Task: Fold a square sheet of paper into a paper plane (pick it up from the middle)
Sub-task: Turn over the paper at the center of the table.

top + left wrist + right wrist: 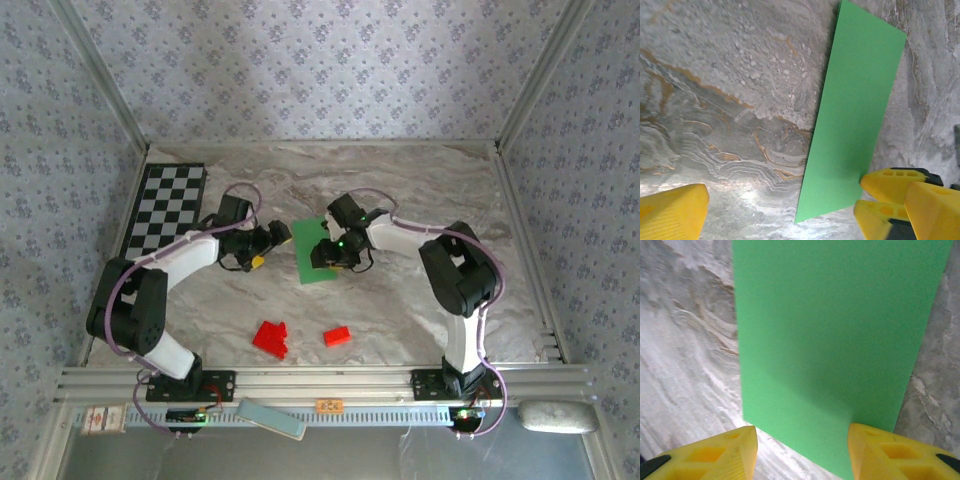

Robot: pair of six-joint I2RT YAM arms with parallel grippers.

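Lying flat midway across the grey marbled table (pixel 400 310) within floral-papered walls (pixel 320 70), the green sheet of paper (pixel 308 257) has the left gripper (pixel 280 237) wide open and empty beside it, the right gripper (pixel 800 432) half open above its edge, holding nothing.

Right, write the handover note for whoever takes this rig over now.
Left gripper: open, low over the table, just left of the paper, gripping nothing.
Right gripper: jaws apart over the paper's right side, a finger on either side of one edge, nothing pinched.
Green paper: flat mid-table between the grippers. It looks like a long rectangle, so it is probably folded once.
Done: at most that first fold.
Left: nose folds, wings and centre crease. There is no plane shape yet.
Red blocks lie nearer the front, apart from the paper.
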